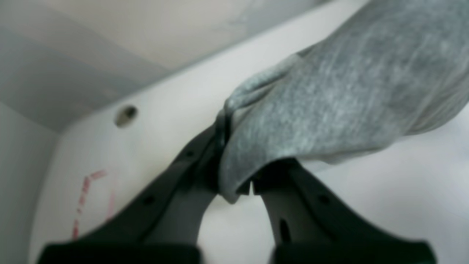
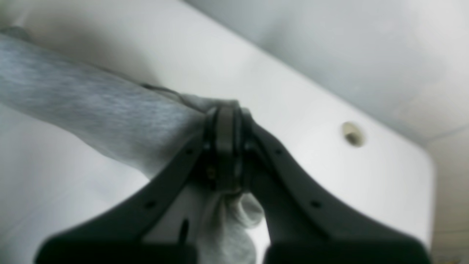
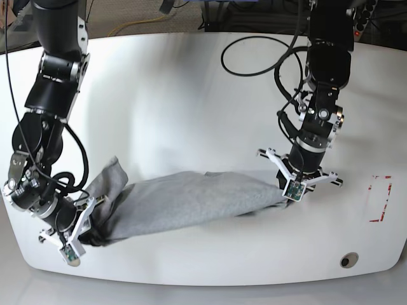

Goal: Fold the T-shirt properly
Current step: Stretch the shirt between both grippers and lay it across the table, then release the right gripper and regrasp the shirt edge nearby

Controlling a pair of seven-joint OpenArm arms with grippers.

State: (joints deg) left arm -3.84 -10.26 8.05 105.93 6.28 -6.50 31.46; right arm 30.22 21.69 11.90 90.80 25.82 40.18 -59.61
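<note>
Left gripper (image 1: 234, 172): jaws pressed together, pinching a bunched edge of the T-shirt (image 1: 329, 110), grey cloth draped over and beyond the tips. Right gripper (image 2: 227, 146): jaws likewise clamped on the other end of the same shirt, a fold of fabric hanging below the tips and the rest stretching off to one side. Between the two pairs of jaws, strung out as a long grey band high over the white tabletop (image 3: 191, 95). Near the left jaws, a round hole (image 1: 125, 116) and red marks (image 1: 86, 198) on the surface.
</note>
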